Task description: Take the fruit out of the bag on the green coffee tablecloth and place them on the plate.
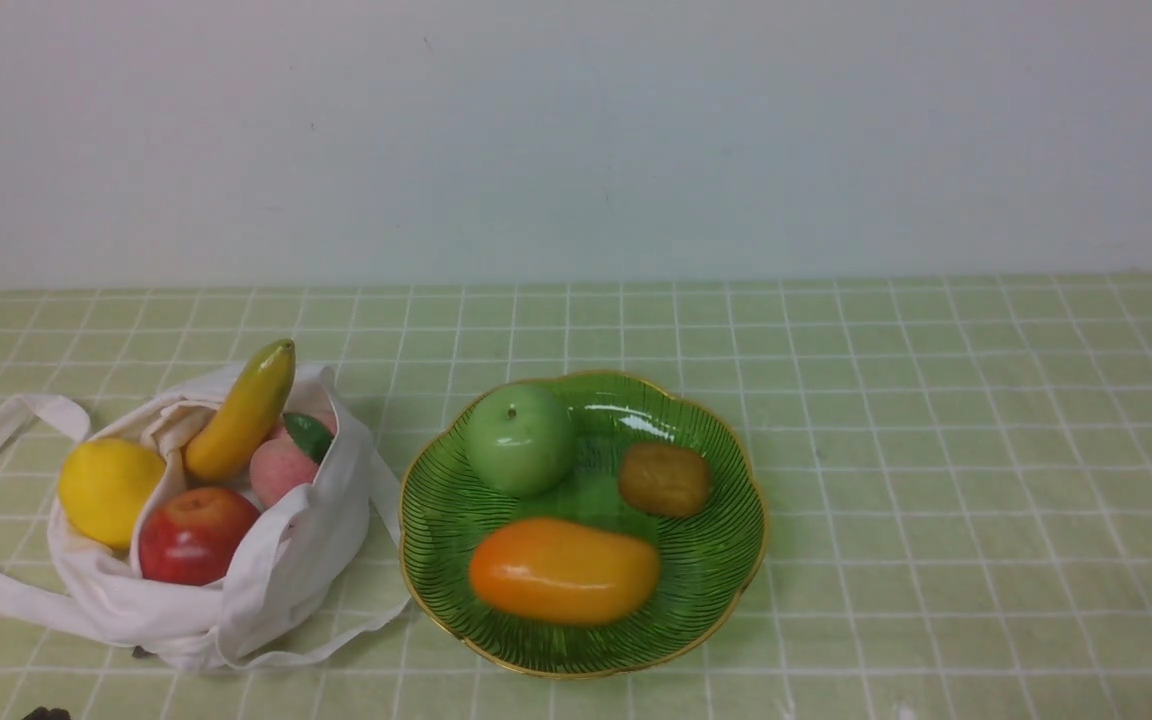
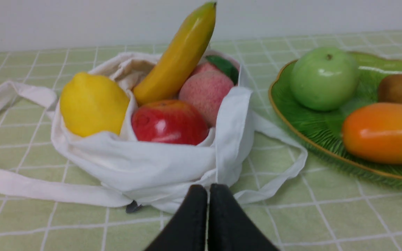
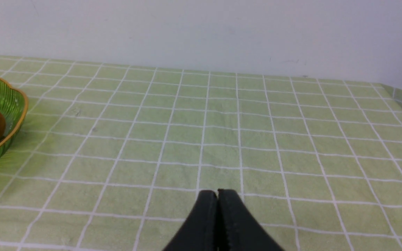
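Over on the left of the tabletop sits the bag (image 1: 236,590), a soft white tote slumped open on the green coffee tablecloth (image 1: 936,450), its strap handles trailing out flat to either side. Four fruits crowd its mouth: a lemon (image 1: 108,490) at the left edge, a red apple (image 1: 196,535) at the front, a pink peach (image 1: 281,468) with its green leaf behind that, and a banana (image 1: 241,410) leaning upright with its green tip highest. Just beside the bag, to its right, lies the plate (image 1: 726,560), green glass with a gold scalloped rim. The mango (image 1: 564,570) rests on its near side, a green apple (image 1: 520,438) at the back left, and a small brown fruit (image 1: 665,479) at the back right, all apart from one another. The left pincer (image 2: 208,190) is pressed closed with nothing in it, low in front of the bag. The right pincer (image 3: 217,193) is likewise closed and empty, over bare cloth well right of the plate.
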Tool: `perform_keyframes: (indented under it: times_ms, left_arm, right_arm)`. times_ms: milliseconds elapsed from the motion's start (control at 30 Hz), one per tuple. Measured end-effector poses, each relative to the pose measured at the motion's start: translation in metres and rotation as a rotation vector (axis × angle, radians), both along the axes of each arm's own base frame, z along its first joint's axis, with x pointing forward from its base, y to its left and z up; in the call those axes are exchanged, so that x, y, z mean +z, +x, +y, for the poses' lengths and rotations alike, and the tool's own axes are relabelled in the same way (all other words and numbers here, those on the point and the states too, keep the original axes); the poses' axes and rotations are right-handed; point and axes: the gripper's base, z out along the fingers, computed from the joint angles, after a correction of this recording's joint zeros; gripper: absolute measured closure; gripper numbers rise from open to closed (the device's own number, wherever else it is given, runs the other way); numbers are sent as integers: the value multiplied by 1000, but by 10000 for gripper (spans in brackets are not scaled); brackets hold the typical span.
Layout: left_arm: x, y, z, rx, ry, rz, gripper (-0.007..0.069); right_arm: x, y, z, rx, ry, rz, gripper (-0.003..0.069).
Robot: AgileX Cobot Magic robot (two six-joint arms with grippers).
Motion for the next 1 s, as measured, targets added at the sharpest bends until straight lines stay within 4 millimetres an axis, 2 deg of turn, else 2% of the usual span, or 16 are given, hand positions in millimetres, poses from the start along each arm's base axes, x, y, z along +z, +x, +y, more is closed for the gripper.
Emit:
perform_keyframes:
  times_ms: [1000]
  left_arm:
    - [-3, 0, 2, 9, 42, 8, 632]
  right_arm:
    - [0, 0, 0, 0, 0, 0, 671]
